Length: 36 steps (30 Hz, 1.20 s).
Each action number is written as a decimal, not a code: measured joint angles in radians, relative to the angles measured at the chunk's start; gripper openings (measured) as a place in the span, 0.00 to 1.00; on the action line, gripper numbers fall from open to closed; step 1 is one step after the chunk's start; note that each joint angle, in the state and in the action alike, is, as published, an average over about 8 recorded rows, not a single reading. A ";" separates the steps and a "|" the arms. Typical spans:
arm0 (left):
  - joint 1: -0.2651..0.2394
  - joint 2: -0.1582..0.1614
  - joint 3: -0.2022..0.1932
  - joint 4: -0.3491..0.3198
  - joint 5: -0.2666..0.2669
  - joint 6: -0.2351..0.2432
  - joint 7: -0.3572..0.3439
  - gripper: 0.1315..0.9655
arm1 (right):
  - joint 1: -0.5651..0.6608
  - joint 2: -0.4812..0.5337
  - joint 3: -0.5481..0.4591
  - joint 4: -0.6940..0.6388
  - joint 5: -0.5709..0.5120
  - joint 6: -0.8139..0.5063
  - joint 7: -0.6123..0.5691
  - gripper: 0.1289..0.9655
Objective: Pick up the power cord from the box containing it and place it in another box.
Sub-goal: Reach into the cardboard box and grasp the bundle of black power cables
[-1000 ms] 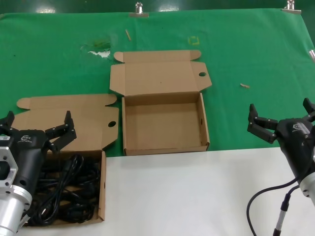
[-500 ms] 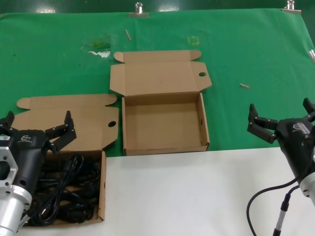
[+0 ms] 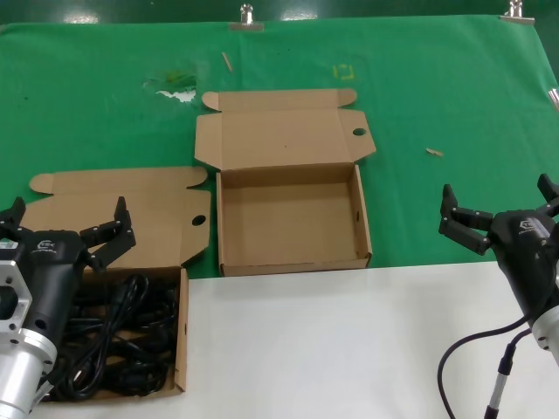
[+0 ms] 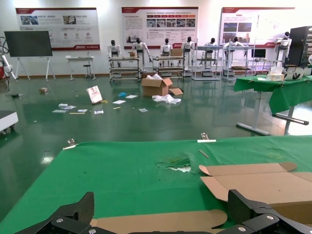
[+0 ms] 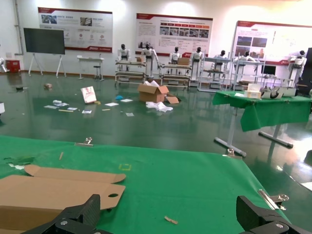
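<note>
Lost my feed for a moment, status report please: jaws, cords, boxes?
Left gripper open, above the cord box. Right gripper open, empty, parked off to the right. Power cords untouched; empty box lid open. Nothing in the way.

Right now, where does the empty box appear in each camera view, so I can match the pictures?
Head view: the empty box sits at centre, lid open toward the far side.
Left wrist view: only its lid shows, at the lower right edge.
Right wrist view: only its lid shows, at lower left.
Shared landmark: the lid's round hole, hidden in the left wrist view.
</note>
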<state>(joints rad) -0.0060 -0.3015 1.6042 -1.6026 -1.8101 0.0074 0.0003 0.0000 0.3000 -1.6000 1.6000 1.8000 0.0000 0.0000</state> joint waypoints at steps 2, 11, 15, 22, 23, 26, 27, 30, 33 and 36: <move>0.000 0.000 0.000 0.000 0.000 0.000 0.000 1.00 | 0.000 0.000 0.000 0.000 0.000 0.000 0.000 1.00; 0.000 0.000 0.000 0.000 0.000 0.000 0.000 1.00 | 0.000 0.000 0.000 0.000 0.000 0.000 0.000 0.97; 0.000 0.000 0.000 0.000 0.000 0.000 0.000 1.00 | 0.000 0.000 0.000 0.000 0.000 0.000 0.000 0.94; 0.004 0.008 -0.019 -0.014 0.010 -0.005 0.014 1.00 | 0.000 0.000 0.000 0.000 0.000 0.000 0.000 0.84; 0.005 0.005 -0.021 -0.020 0.008 -0.009 0.016 1.00 | 0.000 0.000 0.000 0.000 0.000 0.000 0.000 0.82; 0.011 -0.024 -0.013 -0.045 -0.012 -0.036 0.019 1.00 | 0.000 0.000 0.000 0.000 0.000 0.000 0.000 0.76; 0.013 -0.043 -0.003 -0.055 -0.028 -0.050 0.019 1.00 | 0.000 0.000 0.000 0.000 0.000 0.000 0.000 0.76; 0.020 -0.117 0.041 -0.089 -0.097 -0.102 0.024 1.00 | 0.000 0.000 0.000 0.000 0.000 0.000 0.000 0.76; 0.028 -0.215 0.099 -0.128 -0.195 -0.163 0.044 1.00 | 0.000 0.000 0.000 0.000 0.000 0.000 0.000 0.68; 0.043 -0.331 0.155 -0.169 -0.304 -0.225 0.075 1.00 | 0.000 0.000 0.000 0.000 0.000 0.000 0.000 0.59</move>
<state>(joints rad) 0.0365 -0.6328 1.7595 -1.7712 -2.1145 -0.2175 0.0755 0.0000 0.3000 -1.6000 1.6000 1.8000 0.0000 0.0000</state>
